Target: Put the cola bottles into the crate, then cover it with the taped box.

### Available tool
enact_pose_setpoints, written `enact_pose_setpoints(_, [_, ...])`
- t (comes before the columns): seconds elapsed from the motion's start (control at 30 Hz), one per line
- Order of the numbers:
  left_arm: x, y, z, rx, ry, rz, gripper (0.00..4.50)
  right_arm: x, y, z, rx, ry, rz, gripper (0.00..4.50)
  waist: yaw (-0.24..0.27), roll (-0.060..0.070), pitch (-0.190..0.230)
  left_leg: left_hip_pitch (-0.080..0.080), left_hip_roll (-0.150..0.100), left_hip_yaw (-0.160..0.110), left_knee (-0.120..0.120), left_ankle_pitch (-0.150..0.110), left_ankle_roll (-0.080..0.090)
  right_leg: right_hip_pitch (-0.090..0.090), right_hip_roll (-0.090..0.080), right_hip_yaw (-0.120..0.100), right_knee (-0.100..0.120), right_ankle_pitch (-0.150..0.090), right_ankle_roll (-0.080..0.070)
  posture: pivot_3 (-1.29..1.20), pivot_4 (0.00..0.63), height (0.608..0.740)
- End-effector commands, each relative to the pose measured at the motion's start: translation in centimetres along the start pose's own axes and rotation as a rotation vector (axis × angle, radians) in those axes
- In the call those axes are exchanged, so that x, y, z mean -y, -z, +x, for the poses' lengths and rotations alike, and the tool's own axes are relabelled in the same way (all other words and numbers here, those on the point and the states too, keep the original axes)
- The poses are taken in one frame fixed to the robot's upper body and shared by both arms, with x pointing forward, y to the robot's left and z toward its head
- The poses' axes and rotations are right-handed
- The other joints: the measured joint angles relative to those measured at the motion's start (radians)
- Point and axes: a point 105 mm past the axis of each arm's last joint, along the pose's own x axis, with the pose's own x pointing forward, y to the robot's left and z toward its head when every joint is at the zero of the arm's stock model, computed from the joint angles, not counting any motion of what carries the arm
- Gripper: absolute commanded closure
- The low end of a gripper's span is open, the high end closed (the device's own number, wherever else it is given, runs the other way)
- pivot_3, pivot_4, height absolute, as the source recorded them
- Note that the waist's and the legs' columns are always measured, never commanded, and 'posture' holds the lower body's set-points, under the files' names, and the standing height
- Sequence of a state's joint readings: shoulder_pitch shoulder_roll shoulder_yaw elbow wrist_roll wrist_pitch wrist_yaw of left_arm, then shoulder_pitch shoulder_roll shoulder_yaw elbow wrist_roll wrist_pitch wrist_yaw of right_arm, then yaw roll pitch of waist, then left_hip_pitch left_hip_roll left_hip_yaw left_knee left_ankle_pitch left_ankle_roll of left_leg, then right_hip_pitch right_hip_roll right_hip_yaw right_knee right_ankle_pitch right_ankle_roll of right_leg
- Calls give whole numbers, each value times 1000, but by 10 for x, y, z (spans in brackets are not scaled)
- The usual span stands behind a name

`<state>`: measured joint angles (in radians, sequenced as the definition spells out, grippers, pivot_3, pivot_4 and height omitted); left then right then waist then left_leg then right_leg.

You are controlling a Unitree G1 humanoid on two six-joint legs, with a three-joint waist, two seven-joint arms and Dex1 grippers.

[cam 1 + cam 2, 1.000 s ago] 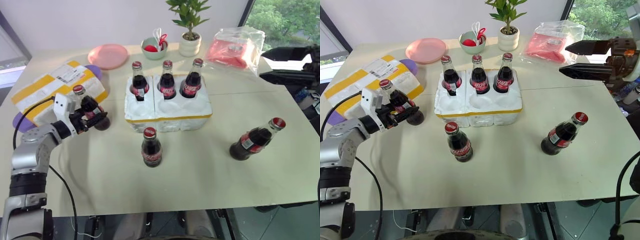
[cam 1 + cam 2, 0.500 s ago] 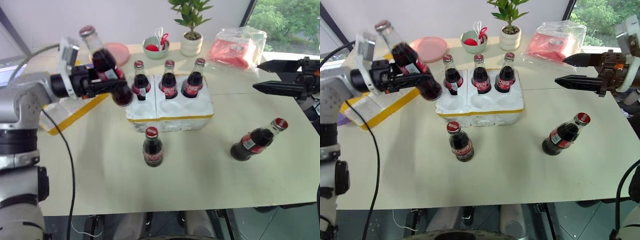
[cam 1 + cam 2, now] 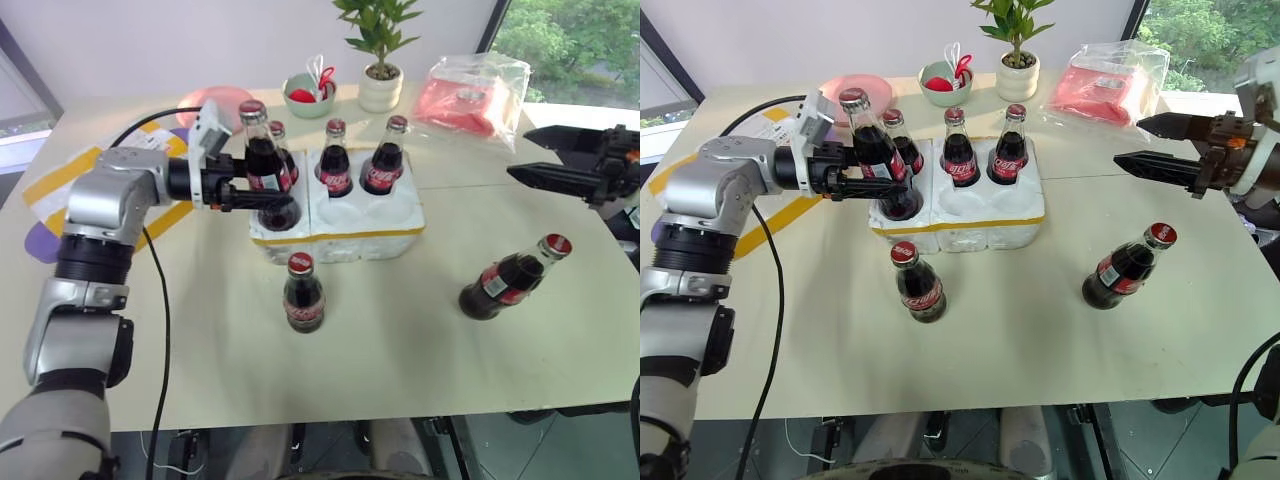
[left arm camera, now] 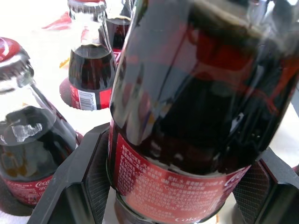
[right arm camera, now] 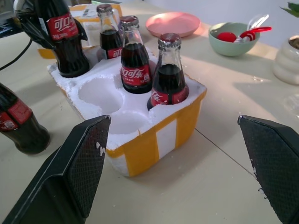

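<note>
Holding a bottle [image 3: 874, 150] upright at its label, your left gripper [image 3: 852, 172] has it over the crate's [image 3: 970, 228] near-left well, base at the rim, so it can drop straight in. Its fingers [image 4: 86, 179] clamp the glass from both sides. Three bottles fill the far row. Your right gripper [image 3: 1152, 143], fingers spread and empty, waits over the table's right edge, beyond the leaning bottle [image 3: 1126, 266]. Another bottle [image 3: 914, 283] stands before the crate.
</note>
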<state>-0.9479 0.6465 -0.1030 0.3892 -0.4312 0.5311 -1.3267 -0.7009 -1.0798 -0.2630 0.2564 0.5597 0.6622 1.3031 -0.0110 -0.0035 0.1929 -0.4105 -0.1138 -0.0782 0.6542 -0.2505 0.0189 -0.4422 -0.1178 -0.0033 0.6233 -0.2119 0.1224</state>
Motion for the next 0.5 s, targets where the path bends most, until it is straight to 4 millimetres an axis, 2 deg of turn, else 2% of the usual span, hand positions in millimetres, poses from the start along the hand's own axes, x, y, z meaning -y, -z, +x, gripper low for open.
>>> enact_pose_setpoints(0.03, [-4,-9,4,38,-22,68,1676,0,-14,-4,45,23,-62,0,0,0,0,0,0,0,0,0,0,0,0,0,0,0,0,0,150,740])
enact_pose_setpoints(0.2, [-8,10,12,22,-40,39,1676,5,-15,2,53,41,-65,0,0,0,0,0,0,0,2,0,1,0,0,0,2,0,0,0,150,740])
enact_pose_setpoints(0.4, [-9,32,7,-11,-83,16,1676,12,-15,5,51,60,-71,0,0,0,0,0,0,0,5,-1,1,0,0,0,4,0,0,0,150,740])
enact_pose_setpoints(0.47, [-8,38,5,-19,-95,11,606,15,-15,6,49,63,-72,0,-1,0,0,0,0,0,5,-1,1,0,0,0,4,0,0,0,150,740])
enact_pose_setpoints(0.5, [-7,40,4,-18,-98,4,219,16,-15,6,46,67,-74,0,-2,1,0,0,0,0,5,-1,1,1,0,0,4,0,0,0,150,740])
